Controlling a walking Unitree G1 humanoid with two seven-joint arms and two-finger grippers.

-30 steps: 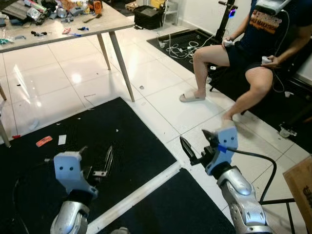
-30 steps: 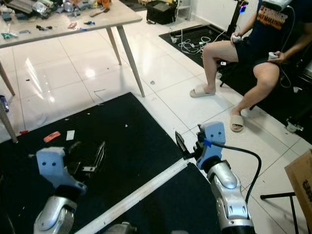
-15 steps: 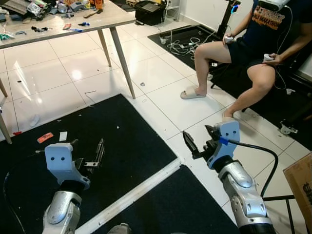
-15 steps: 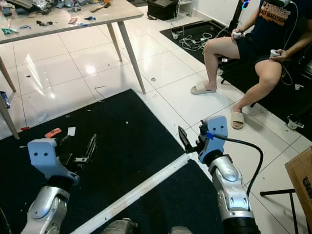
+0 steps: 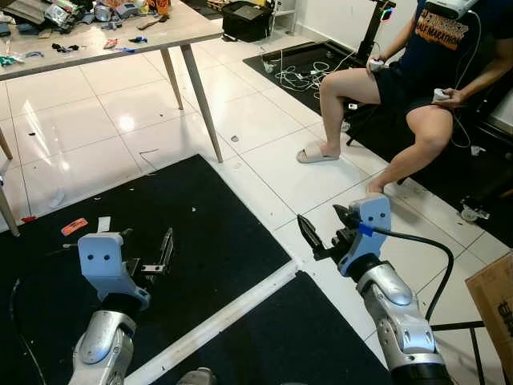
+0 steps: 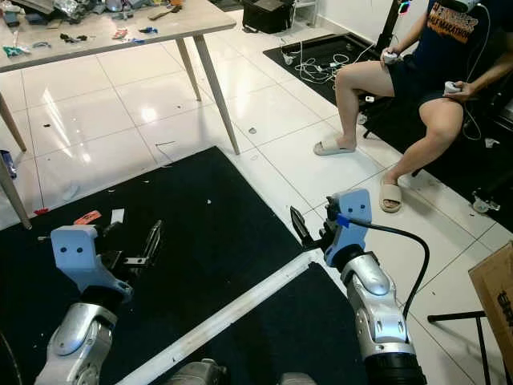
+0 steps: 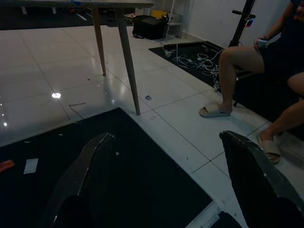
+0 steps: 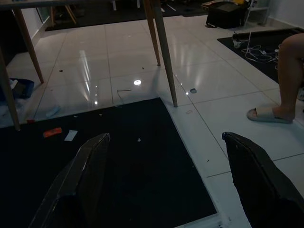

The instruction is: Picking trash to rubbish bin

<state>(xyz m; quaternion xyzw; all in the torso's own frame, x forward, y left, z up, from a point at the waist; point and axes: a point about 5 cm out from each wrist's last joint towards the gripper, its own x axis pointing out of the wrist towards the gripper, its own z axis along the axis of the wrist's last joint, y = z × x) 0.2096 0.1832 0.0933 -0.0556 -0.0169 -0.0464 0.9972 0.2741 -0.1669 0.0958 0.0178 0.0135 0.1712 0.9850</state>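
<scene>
- 0 pieces of trash look collected so far, as I judge it: both grippers are empty, and I cannot make out a rubbish bin, so nearly the whole job seems left.
- Black mat [image 5: 208,224] spreads under both arms and carries the litter at its far left edge.
- Table [image 5: 104,40] stands beyond the mat on white tiles, its top cluttered with tools and oddments; whether any of that counts as trash I cannot tell.
- Seated person [image 5: 417,88] occupies the right side, holding controllers, 1 sandalled foot near the right arm.
- Black case [image 5: 244,20] on the far floor is one box-like container in sight; its contents are hidden.
- Left gripper [image 5: 160,253] hovers high over the mat with its fingers spread apart, holding nothing.
- Right gripper [image 6: 309,233] hangs over the mat's right edge, fingers likewise parted and empty.
- Orange wrapper [image 5: 73,226] lies flat on the mat, near the left gripper but not touched.
- White scrap [image 5: 103,224] sits just beside the wrapper, also waiting.
</scene>
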